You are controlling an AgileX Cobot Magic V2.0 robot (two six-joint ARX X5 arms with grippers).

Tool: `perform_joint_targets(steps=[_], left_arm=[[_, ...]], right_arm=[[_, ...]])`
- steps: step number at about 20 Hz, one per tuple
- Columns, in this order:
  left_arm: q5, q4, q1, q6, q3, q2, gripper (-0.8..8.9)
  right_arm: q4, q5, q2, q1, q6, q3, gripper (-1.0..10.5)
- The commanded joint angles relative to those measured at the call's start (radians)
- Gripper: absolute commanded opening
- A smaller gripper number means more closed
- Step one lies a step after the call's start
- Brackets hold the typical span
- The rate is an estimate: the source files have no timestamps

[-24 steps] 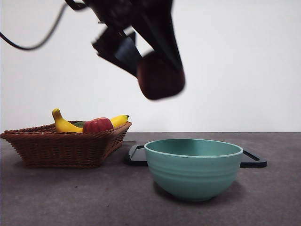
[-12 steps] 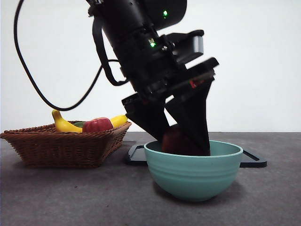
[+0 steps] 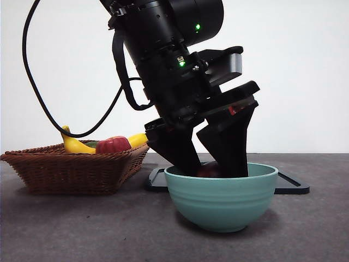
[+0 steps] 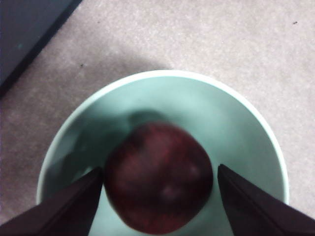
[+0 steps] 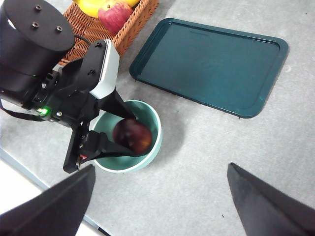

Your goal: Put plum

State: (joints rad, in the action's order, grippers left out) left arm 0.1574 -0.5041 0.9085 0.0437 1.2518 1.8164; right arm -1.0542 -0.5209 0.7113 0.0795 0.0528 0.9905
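Note:
The plum (image 4: 160, 179), dark maroon and glossy, sits low inside the teal bowl (image 3: 221, 202). In the front view only the plum's top (image 3: 208, 171) shows above the rim. My left gripper (image 4: 160, 168) reaches down into the bowl, its two black jaws opening on either side of the plum. From the right wrist view, high above the table, the plum (image 5: 132, 136) shows between those jaws in the bowl (image 5: 156, 123). My right gripper (image 5: 161, 166) hangs open up there with nothing in it.
A wicker basket (image 3: 71, 169) on the left holds a yellow banana (image 3: 73, 144) and a red apple-like fruit (image 3: 113, 144). A dark green tray (image 5: 211, 64) lies flat behind the bowl. The left arm's black cable loops above the basket.
The left gripper came down from above with the plum into the bowl and has sunk a little deeper. The bowl has shifted slightly to the left.

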Motion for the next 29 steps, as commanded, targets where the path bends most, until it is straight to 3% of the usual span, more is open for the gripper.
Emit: perform_joint_targets(steps=[1, 6, 11, 16, 20, 25, 29], left_arm=[[-0.001, 0.003, 0.015, 0.013, 0.020, 0.020, 3.83], [-0.001, -0.033, 0.015, -0.006, 0.068, -0.018, 3.78], [-0.001, -0.058, -0.002, -0.012, 0.101, -0.175, 3.79], [-0.001, -0.095, -0.080, -0.037, 0.101, -0.400, 3.78], [0.000, -0.207, -0.187, -0.037, 0.092, -0.554, 3.77], [0.103, -0.230, -0.340, -0.078, -0.050, -0.727, 3.75], [0.151, -0.220, -0.374, -0.108, -0.247, -0.859, 3.75]], right_arm=[[0.004, -0.002, 0.006, 0.004, -0.001, 0.019, 4.3], [0.004, -0.002, 0.006, 0.004, -0.001, 0.019, 4.3], [0.004, -0.002, 0.006, 0.004, -0.001, 0.019, 4.3], [-0.002, -0.002, 0.006, 0.004, -0.001, 0.019, 4.3], [-0.002, -0.003, 0.006, 0.004, -0.001, 0.019, 4.3], [-0.001, -0.003, 0.006, 0.004, 0.000, 0.019, 4.3], [-0.001, -0.006, 0.006, 0.004, -0.001, 0.019, 4.3]])
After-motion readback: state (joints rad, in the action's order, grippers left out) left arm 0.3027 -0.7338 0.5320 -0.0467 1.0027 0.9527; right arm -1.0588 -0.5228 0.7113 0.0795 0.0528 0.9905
